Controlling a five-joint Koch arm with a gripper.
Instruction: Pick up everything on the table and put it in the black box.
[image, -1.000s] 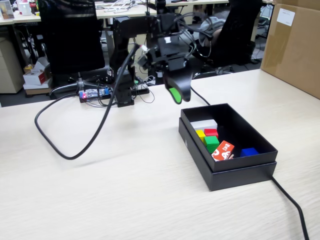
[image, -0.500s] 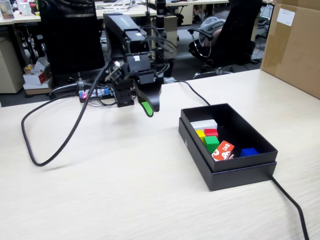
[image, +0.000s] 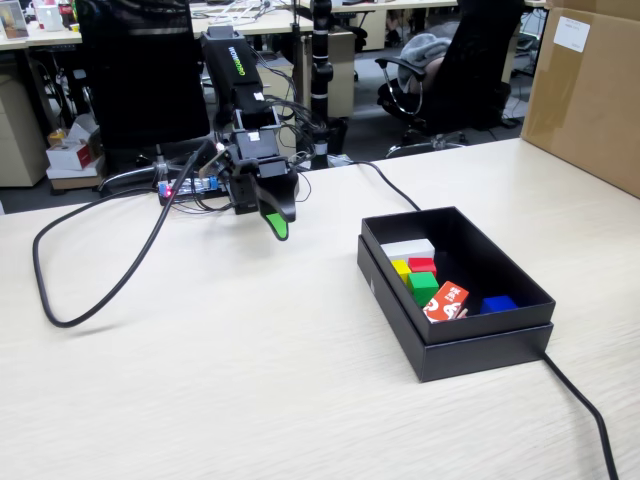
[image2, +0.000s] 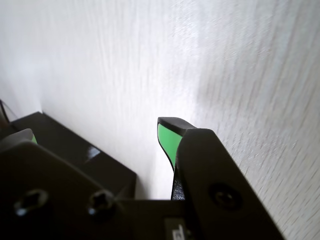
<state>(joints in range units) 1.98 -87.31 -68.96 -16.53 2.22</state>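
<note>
The claw (image: 278, 226) is seen hanging just above the pale wood-grain desk (image: 200, 380), well apart from the black box (image: 480, 345); its green-lined fingers appear parted with nothing held, though the gap is poorly shown. Inside the box, the yellow cube (image: 401, 268), red cube (image: 422, 264) and green cube (image: 423, 284) are clustered beside a white block (image: 408, 248), a red-orange packet (image: 446, 300) and a blue block (image: 497, 303)

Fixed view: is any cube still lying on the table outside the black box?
No: the yellow cube, red cube and green cube all sit inside the black box.
</note>
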